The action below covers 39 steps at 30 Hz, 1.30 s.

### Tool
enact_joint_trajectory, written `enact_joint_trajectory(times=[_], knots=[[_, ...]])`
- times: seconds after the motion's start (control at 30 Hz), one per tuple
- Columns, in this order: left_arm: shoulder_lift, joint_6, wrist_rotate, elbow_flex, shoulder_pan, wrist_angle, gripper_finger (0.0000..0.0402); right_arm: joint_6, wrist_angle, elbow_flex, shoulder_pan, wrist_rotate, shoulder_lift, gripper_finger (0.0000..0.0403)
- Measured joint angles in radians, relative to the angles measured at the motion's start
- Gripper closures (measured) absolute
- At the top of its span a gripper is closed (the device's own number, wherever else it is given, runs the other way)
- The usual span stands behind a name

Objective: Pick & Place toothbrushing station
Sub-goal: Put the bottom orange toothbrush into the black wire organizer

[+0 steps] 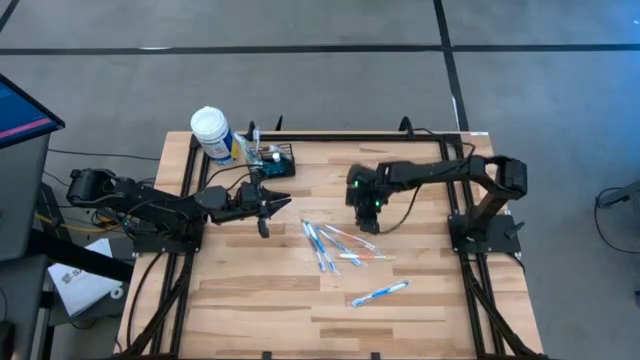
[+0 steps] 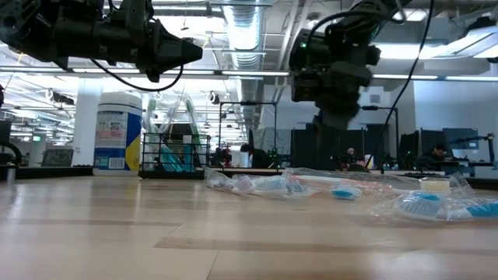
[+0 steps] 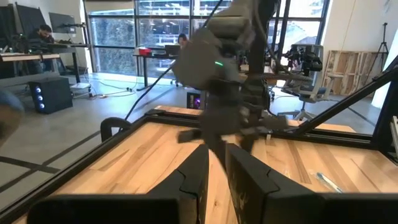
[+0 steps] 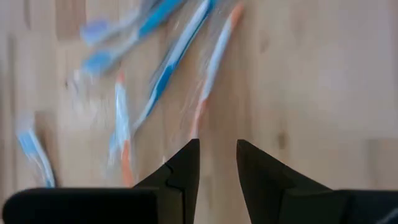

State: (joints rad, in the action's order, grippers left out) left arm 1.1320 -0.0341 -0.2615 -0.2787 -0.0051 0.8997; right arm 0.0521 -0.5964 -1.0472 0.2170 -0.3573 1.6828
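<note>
Caddy [image 1: 277, 161] of black wire mesh, beside the white-capped bottle [image 1: 213, 134]: probably light, stiff, best pinched at its rim; left gripper [image 1: 268, 207] and right gripper [image 1: 361, 199] both slightly parted, empty.

The table [image 1: 300, 290] is evenly lit from overhead, and only soft shadows are cast on it. In the low view, ceiling strip lights [image 2: 233, 74] glare behind silhouetted arms. The toothbrushes [image 4: 155, 68] are smeared by motion blur in the right wrist view (edges lost). Bright windows [image 3: 155, 31] are seen beyond the table.
</note>
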Motion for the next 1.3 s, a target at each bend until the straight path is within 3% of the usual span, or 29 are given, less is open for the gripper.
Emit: enact_joint_trajectory(times=[0.37, 0.77, 1.07, 1.3], knots=[[0.000, 0.000, 0.000, 0.000, 0.000, -0.001, 0.0353, -0.088, -0.060, 0.060, -0.175, 0.045, -0.004, 0.0306], [0.000, -0.007, 0.001, 0.000, 0.000, -0.001, 0.0353, -0.205, -0.174, 0.062, -0.301, 0.105, -0.014, 0.0306], [0.000, -0.031, 0.002, 0.000, 0.000, -0.002, 0.0353, -0.273, -0.226, 0.062, -0.391, 0.252, -0.015, 0.0306], [0.000, -0.052, 0.002, 0.000, -0.002, -0.002, 0.0353, -0.301, -0.226, 0.062, -0.432, 0.255, -0.015, 0.0306]])
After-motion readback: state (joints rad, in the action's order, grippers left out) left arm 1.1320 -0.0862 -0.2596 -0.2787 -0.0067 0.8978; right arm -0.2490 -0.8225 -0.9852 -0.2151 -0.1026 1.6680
